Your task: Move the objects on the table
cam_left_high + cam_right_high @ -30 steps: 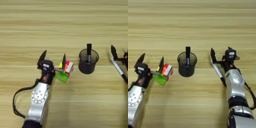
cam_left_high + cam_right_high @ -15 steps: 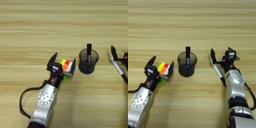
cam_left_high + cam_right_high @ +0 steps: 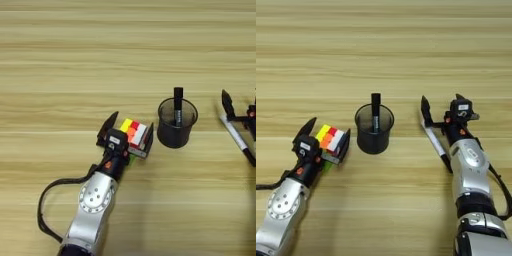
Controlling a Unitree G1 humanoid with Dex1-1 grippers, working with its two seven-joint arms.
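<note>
We're seeing the puzzle cube (image 3: 134,134) sitting between the spread fingers of the left gripper (image 3: 128,135), left of the mesh cup (image 3: 177,123); we can't tell if the fingers are touching it. Only a sliver of the green block (image 3: 129,160) is showing under the gripper. A black marker (image 3: 177,104) is standing upright in the cup. The pen (image 3: 435,144) is lying on the table (image 3: 75,60) just beside the right gripper (image 3: 442,109), whose fingers are standing spread, pinching nothing. The right eye view is giving us that whole arm and gripper; the left eye view is cutting it off at the edge.
</note>
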